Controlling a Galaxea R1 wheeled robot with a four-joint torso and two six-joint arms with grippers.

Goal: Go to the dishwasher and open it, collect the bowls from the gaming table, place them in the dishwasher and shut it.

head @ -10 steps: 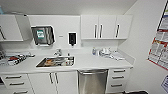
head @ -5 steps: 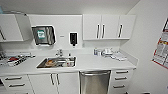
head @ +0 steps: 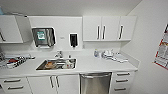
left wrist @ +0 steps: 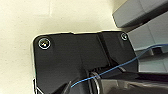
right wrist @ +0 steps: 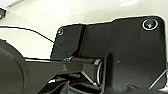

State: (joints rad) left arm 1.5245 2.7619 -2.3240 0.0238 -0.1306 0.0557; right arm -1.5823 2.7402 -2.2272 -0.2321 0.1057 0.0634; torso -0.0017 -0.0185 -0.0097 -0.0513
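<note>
The dishwasher [head: 95, 83] is a stainless-steel front set under the white counter, just right of the sink in the head view. Its door is closed, with a bar handle along the top edge. The bowls and the gaming table are out of view. In the wrist views the robot's dark plate and jointed bar hang over a pale floor.
A steel sink [head: 57, 64] with dishes in it sits left of the dishwasher. White drawers [head: 121, 81] flank the right side, white cabinet doors [head: 53, 83] the left. Wall cupboards [head: 108, 28], a towel dispenser [head: 43, 37] and a soap dispenser [head: 73, 40] hang above. A wall [head: 152, 50] closes the right.
The kitchen counter appears slightly larger and lower in the picture, so the camera has moved a little closer to it.
</note>
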